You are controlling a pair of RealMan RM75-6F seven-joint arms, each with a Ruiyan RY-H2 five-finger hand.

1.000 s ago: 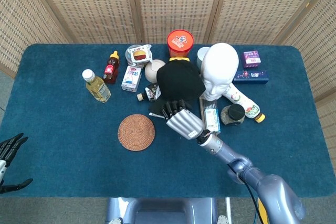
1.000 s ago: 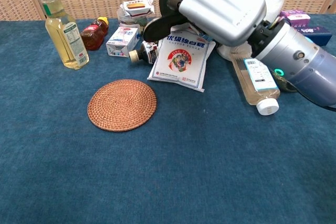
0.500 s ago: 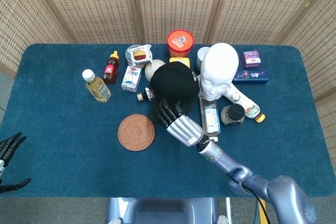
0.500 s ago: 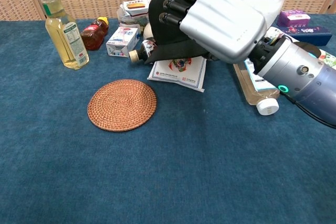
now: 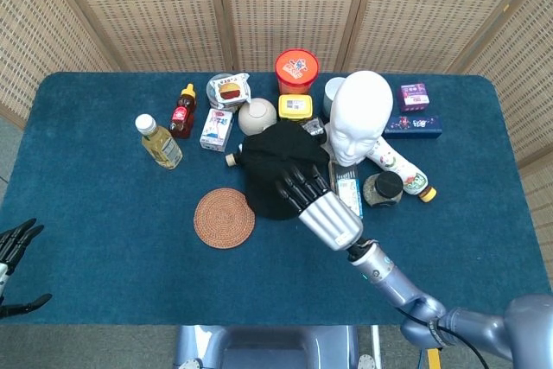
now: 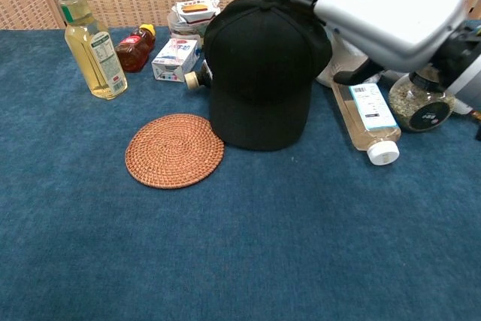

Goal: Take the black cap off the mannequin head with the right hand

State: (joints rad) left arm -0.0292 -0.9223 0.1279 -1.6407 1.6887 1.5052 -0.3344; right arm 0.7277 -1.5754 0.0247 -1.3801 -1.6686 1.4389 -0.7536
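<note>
Black cap (image 5: 275, 170) off the bare white mannequin head (image 5: 358, 115), resting on the blue table (image 5: 104, 213) beside a woven coaster (image 5: 225, 218) | right hand (image 5: 321, 206) fingers spread over its crown, holding nothing | left hand (image 5: 15, 248) open at table edge | glass jar (image 6: 421, 105) holds speckled grains | bottle (image 6: 89, 41) holds yellow liquid

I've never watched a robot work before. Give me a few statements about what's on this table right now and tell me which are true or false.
1. The black fabric cap sits on the white mannequin head. False: the head is bare; the cap lies on the table items beside it.
2. The right robot hand has its fingers open above the cap. True.
3. The round woven rattan coaster lies to the left of the cap's brim. True.
4. The clear bottle of yellow liquid lies on its side. False: it stands upright.
5. The left robot hand holds a bottle. False: it holds nothing, fingers apart, at the table's edge.
</note>
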